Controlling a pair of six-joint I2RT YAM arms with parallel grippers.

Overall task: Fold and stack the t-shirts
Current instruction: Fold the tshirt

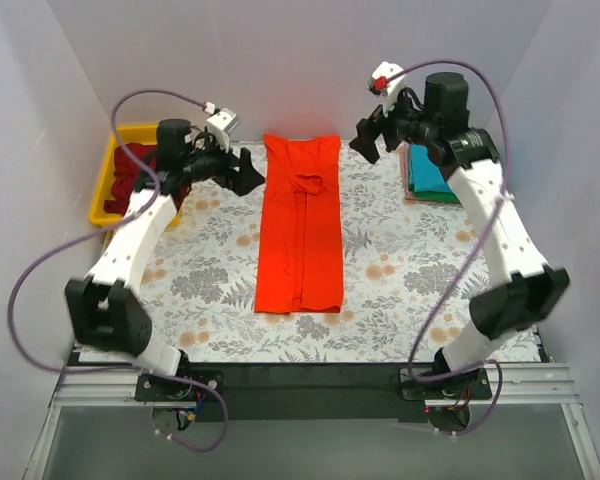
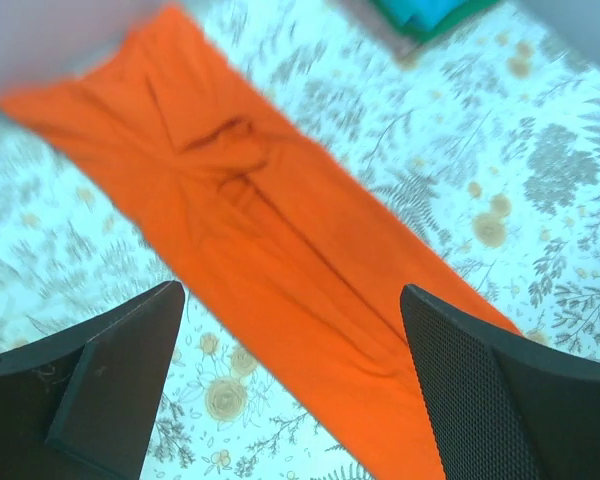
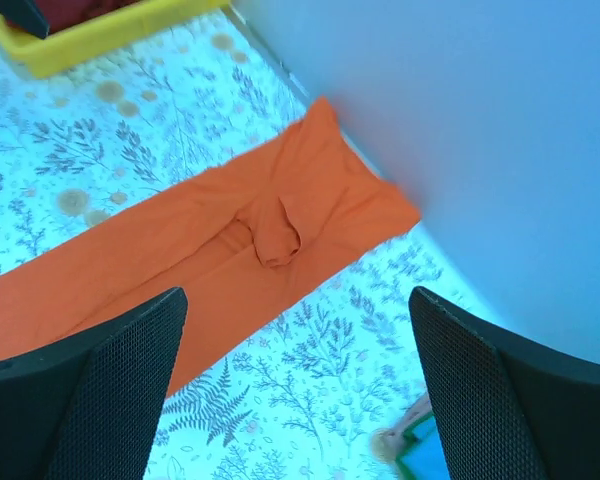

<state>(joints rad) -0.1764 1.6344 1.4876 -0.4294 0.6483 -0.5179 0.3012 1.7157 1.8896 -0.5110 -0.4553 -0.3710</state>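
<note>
Bin of yellow plastic sits at the far left corner of the desk, and the maroon t-shirt lies bunched inside it. Just right of the bin, the left tool hangs above the floral cloth that covers the desk. Its wrist view shows the left tool with its two fingers spread wide and nothing between them.

In the middle of the desk lies the orange-red t-shirt, folded into one long narrow strip that runs from far to near. The sleeves are turned in, a seam-like crease runs along its length, and a small rumpled bump sits towards the far end. That end reaches close to the far wall. Neither tool touches it.

Right of the strip, the right tool hovers high near the far wall. From its own camera the right tool is also wide open and empty.

At the far right, partly behind the right arm, the teal t-shirt lies folded flat on the cloth. An edge of the green t-shirt shows under it in the left wrist view.
</note>
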